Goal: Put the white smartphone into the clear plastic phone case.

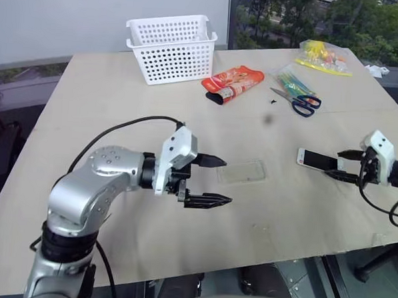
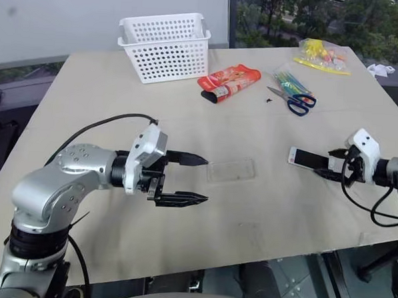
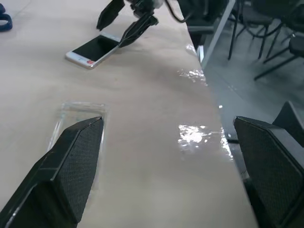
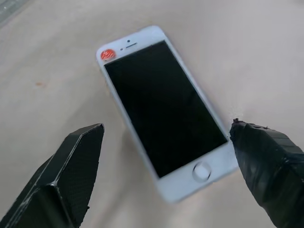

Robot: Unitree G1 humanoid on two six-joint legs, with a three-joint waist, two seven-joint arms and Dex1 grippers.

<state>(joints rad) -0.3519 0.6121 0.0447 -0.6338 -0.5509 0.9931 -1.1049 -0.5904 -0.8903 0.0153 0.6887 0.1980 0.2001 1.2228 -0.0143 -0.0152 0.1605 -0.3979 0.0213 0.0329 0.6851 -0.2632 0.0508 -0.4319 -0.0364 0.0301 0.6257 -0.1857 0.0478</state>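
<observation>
- The white smartphone (image 4: 164, 114) lies flat and face up on the desk (image 1: 121, 105), near its right edge. It is a slim slab with rounded corners, a black screen and white bezels at both ends.
- One bezel carries a round home button; the other has a small slot, a tiny lens dot and a round red sticker at its corner.
- The clear plastic phone case (image 1: 242, 171) lies flat near the middle of the desk, well apart from the phone. It is a thin see-through rectangle with rounded corners and a faintly glossy raised rim, and the desk's pale surface shows through it, so it is hard to pick out.
- The right gripper (image 1: 343, 166) is released, its black fingers spread to either side of the phone's home-button end; in the right wrist view one fingertip (image 4: 247, 130) is at the phone's corner, and I cannot tell whether it touches.
- The left gripper (image 1: 216, 181) is also released, holding nothing, hovering just beside the case's near-left end.
- Further back on the desk stand a white perforated basket (image 1: 171, 49), an orange snack packet (image 1: 233, 83), blue-handled scissors (image 1: 298, 101) and a yellow bag (image 1: 322, 58).
</observation>
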